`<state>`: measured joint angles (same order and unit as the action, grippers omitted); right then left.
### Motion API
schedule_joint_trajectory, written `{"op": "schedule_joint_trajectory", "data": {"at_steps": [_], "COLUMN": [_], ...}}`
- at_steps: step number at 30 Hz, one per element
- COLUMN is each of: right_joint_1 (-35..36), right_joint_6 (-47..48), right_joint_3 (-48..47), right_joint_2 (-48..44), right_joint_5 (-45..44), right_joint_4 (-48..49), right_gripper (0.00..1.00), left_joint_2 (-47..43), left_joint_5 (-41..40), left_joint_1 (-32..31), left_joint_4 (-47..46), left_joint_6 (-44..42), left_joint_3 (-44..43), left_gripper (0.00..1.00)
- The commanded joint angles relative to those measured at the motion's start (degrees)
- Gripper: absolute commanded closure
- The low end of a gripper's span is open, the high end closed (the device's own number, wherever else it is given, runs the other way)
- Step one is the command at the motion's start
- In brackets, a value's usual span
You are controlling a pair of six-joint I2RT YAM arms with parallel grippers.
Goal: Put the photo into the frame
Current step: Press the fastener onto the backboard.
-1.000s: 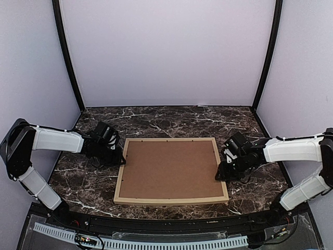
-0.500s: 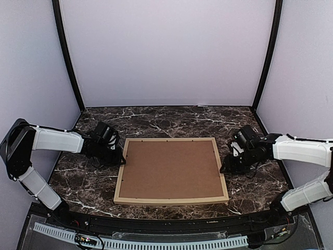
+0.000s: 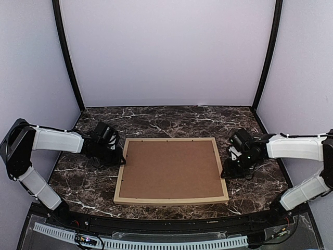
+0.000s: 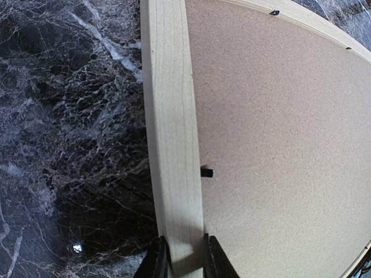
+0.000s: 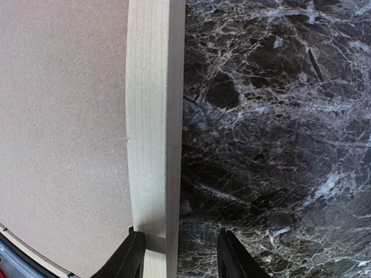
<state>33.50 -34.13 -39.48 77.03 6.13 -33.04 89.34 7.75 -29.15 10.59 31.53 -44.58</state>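
Gripping frame on marble between lilac walls, left end effector; right end effector apart.

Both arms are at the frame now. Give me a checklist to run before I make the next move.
1. left gripper clamped on the left rail of the frame: ok.
2. right gripper clamped on the right rail: not ok; jaws straddle it, outer finger off the wood.
3. backing board seated within the rails: ok.
4. photo inside: cannot tell; the board covers everything.
5. Frame flat on the table: ok, as far as the top view shows.
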Motion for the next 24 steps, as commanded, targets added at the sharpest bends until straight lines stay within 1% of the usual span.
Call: {"op": "schedule_joint_trajectory", "data": {"at_steps": [1,13,24], "right_joint_1": [0.51,2.97,4.16], "right_joint_6": [0.80,-0.04,-1.24], "right_joint_3": [-1.51,-2.18,-0.22], "right_joint_2": [1.12,2.50,3.74], "right_joint_5": [-1.08,-1.62,-2.07], "right_joint_4": [-0.19,-0.36,0.95], "right_gripper": [0.57,0.57,0.58], "left_joint_2": [2.20,2.20,1.93], "left_joint_5": [0.73,0.63,0.43], "left_joint_1": [-0.47,-0.47,-0.47], "left_joint_4": [0.76,1.00,0.85], "left_joint_6": [-0.59,-0.68,-0.68], "left_joint_3": [1.96,1.90,2.38], "left_gripper": [0.97,0.97,0.98]}}
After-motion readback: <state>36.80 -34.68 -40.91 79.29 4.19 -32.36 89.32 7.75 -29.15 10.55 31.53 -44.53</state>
